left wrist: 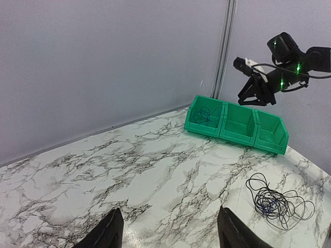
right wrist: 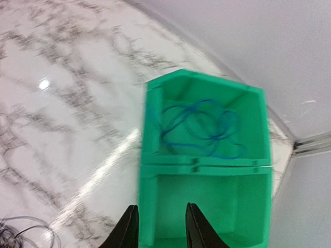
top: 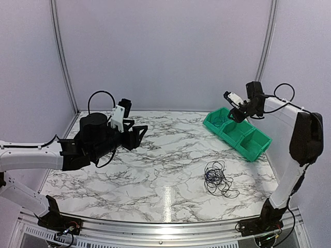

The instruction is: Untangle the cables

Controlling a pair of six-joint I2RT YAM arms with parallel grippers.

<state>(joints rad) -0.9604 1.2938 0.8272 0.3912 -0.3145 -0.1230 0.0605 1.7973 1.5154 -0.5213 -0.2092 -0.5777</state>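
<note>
Under right end effector, blue cable in bin; black cables well apart

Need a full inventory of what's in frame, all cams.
cable tangle: 1, mostly black with a small blue coil, on the table, front right
blue cable: 1, blue, loose loops in an end compartment of the bin
bin: 1, green, three compartments, right rear of the table
table: 1, white marble with grey veins
left gripper: 1, black, open, holding nothing, over the table's left side
right gripper: 1, black, open, holding nothing, above the bin
</note>
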